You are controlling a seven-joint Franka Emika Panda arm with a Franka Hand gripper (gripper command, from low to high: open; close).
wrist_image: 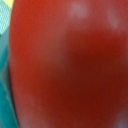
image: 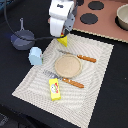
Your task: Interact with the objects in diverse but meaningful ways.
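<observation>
Above the far edge of the striped placemat (image: 102,75), hovering over the yellow cheese wedge (image: 64,42): gripper (image: 61,34), apparently pinching the red tomato (wrist_image: 65,65), though finger positions not really showing. Likely carrying step; next, needing 1 free landing spot. Standing apparently empty: round tan plate (image: 68,65), grey saucepan (image: 22,39), light blue cup (image: 35,56).

tomato (wrist_image: 65,65): smooth, glossy red | placemat (image: 95,85): ribbed woven cloth | plate (image: 68,65): matt tan

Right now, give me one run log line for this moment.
gripper: low over placemat's far edge, jaws hidden | wrist view: filled by red tomato | cheese wedge: under gripper | plate: bare
</observation>
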